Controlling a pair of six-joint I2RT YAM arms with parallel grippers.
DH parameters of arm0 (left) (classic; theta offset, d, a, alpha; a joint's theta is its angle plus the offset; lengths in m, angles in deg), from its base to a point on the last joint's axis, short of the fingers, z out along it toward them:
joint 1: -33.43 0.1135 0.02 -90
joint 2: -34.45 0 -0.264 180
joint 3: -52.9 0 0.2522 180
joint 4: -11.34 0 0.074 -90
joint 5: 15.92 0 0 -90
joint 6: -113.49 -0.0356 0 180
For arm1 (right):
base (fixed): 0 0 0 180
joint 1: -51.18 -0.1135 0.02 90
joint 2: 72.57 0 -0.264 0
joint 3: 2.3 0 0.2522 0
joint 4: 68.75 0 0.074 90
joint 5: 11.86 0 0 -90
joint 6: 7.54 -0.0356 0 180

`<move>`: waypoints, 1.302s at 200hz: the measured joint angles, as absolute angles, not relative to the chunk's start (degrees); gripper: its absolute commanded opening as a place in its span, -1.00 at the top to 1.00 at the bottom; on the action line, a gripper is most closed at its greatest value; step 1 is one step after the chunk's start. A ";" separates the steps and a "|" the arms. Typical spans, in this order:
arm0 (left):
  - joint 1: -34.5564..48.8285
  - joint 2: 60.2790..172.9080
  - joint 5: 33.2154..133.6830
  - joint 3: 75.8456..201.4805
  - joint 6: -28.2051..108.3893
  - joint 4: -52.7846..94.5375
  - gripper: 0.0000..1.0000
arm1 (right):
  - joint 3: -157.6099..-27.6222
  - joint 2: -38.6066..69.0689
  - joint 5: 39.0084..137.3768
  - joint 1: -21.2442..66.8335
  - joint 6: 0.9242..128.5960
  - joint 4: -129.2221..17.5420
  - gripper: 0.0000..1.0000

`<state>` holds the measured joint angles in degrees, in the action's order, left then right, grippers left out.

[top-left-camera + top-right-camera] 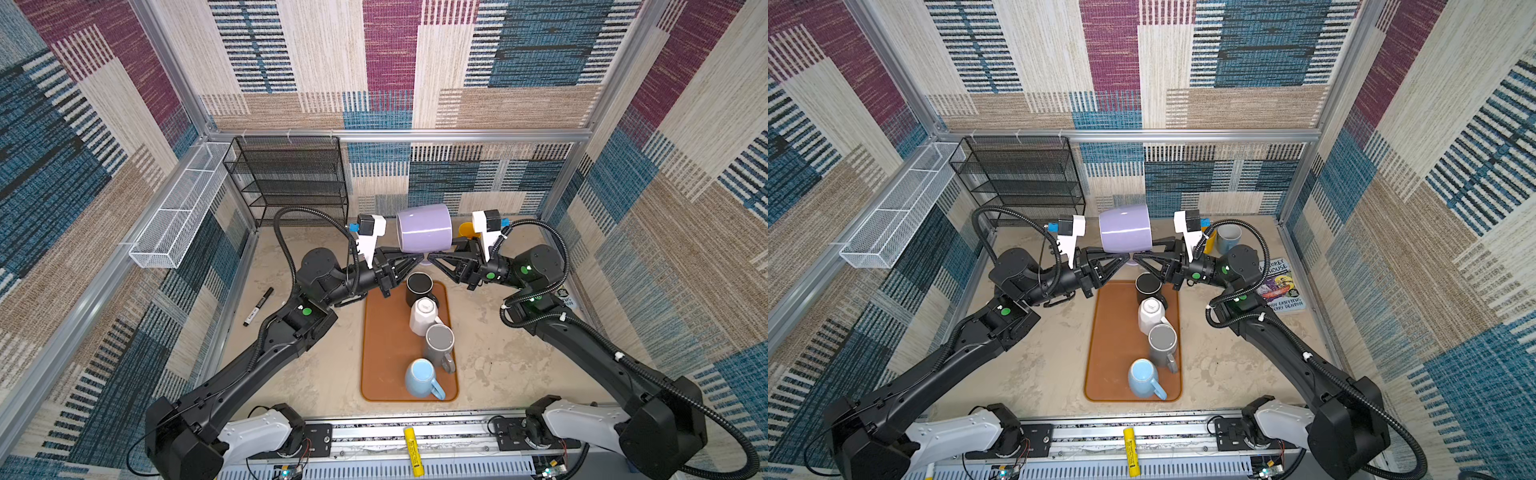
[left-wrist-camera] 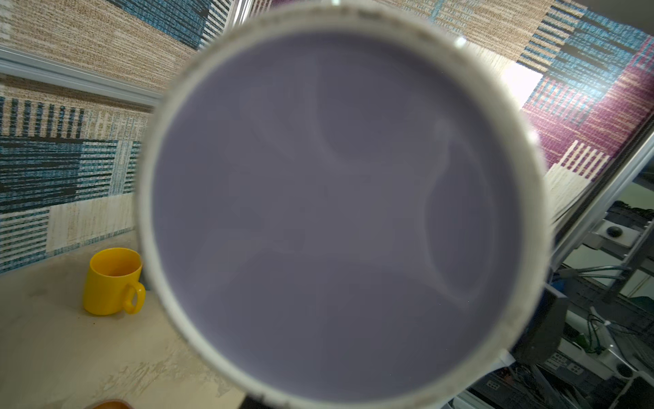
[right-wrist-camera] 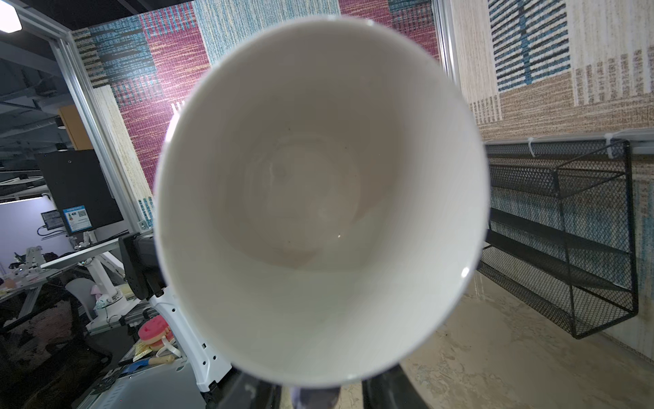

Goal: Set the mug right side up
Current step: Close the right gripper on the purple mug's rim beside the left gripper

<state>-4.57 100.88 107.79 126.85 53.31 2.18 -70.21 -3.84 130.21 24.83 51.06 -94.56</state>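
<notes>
1. While both arms reach in over the far end of the brown tray [image 1: 386,345], both top views show the purple mug [image 1: 424,228] up in the air above that end. It lies on its side, base toward the left arm and mouth toward the right arm. The left claw [image 1: 415,258] and the right claw [image 1: 434,255] meet almost tip to tip just under it. Along the tray's right side stand a black mug [image 1: 419,286], a white mug [image 1: 424,316], a grey mug [image 1: 439,345] and a light blue mug [image 1: 422,378]. A yellow mug [image 1: 467,229] sits on the bench [image 1: 498,365] past the tray's far right corner.
2. From the left wrist, the purple mug's [image 2: 336,212] base, ringed by a pale unglazed rim, fills the view. The left claw is pressed together and carries the mug from beneath, though the exact point of grip is hidden.
3. From the right wrist, the view goes straight into the mug's white inside. Its handle [image 3: 315,396] hangs beneath, between the right claw's two dark fingers [image 3: 382,389], which stand spread either side of it. Whether they touch it I cannot tell.
</notes>
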 measured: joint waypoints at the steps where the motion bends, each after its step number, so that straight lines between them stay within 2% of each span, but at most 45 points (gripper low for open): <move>1: -4.57 100.88 107.88 126.85 53.29 2.14 1.00 | -70.21 -3.84 130.24 24.83 51.06 -94.56 0.31; 125: -4.55 101.43 109.21 126.85 53.16 0.06 1.00 | -71.85 -4.12 131.96 24.13 49.82 -92.79 0.59; 202: -4.49 102.26 109.10 124.86 53.07 -5.56 1.00 | -71.53 -2.29 130.83 24.11 42.45 -97.23 0.86; 218: -4.49 102.41 109.04 124.86 53.07 -5.93 1.00 | -71.53 -1.92 130.41 24.06 41.03 -98.02 1.00; 260: -4.49 102.55 108.86 125.53 52.94 -5.27 1.00 | -71.53 -1.72 129.49 23.87 39.24 -98.67 1.00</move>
<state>-4.49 102.55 108.86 125.53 52.94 -5.27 -71.53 -1.72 129.49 23.87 39.24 -98.67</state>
